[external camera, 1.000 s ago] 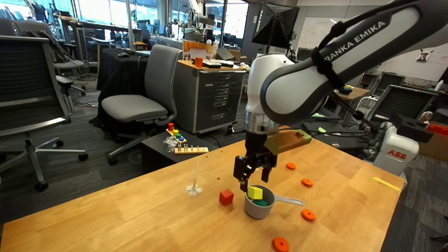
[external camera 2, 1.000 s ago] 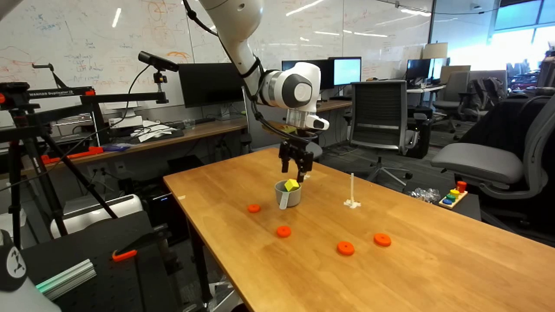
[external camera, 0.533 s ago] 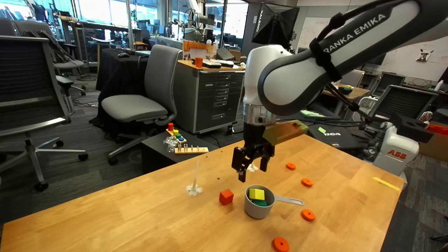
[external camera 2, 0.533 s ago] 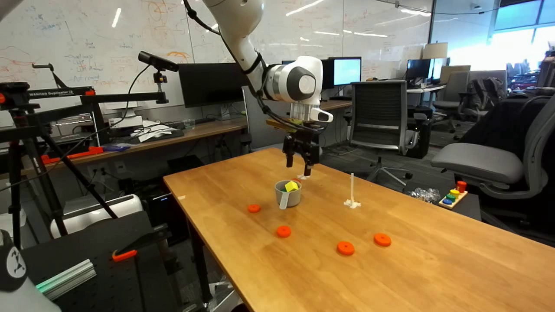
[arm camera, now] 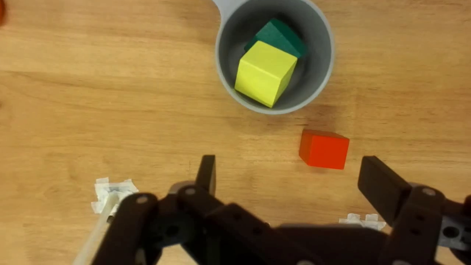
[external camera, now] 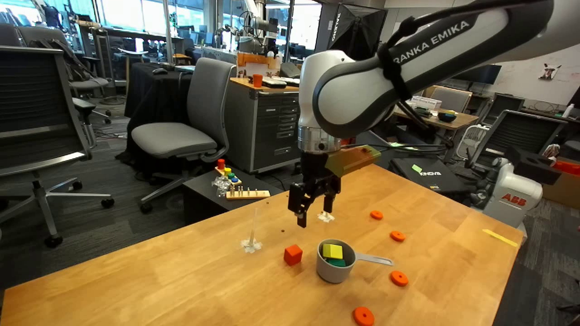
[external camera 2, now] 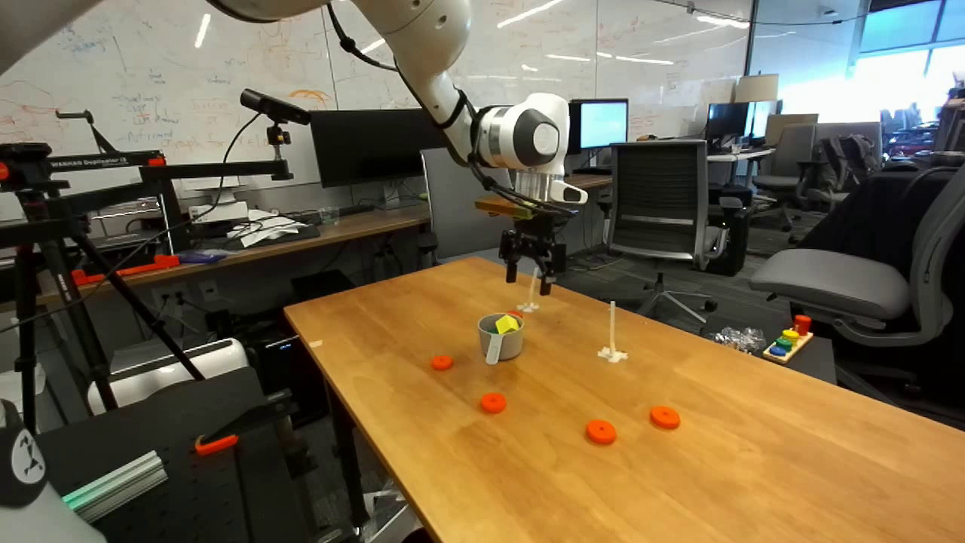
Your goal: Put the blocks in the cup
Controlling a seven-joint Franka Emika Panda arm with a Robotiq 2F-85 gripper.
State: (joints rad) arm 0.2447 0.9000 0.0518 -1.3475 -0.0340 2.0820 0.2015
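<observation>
One arm (external camera: pixel 446 54), upper right in an exterior view, says "RANKA EMIKA", and its gripper (external camera: pixel 315 216), fingers (arm camera: pixel 384 187) apart, has moved up-left from the measuring cup (external camera: pixel 331 273).

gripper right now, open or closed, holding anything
Gripper: open, fingers spread wide apart, holding nothing.

In the wrist view, bare wooden table (arm camera: pixel 110 121) runs across the frame's left middle. The cup (arm camera: pixel 319 55) bars the upper centre, the red block (arm camera: pixel 327 151) stands lower, right of centre, and a stick (arm camera: pixel 96 229) rises at lower left.
</observation>
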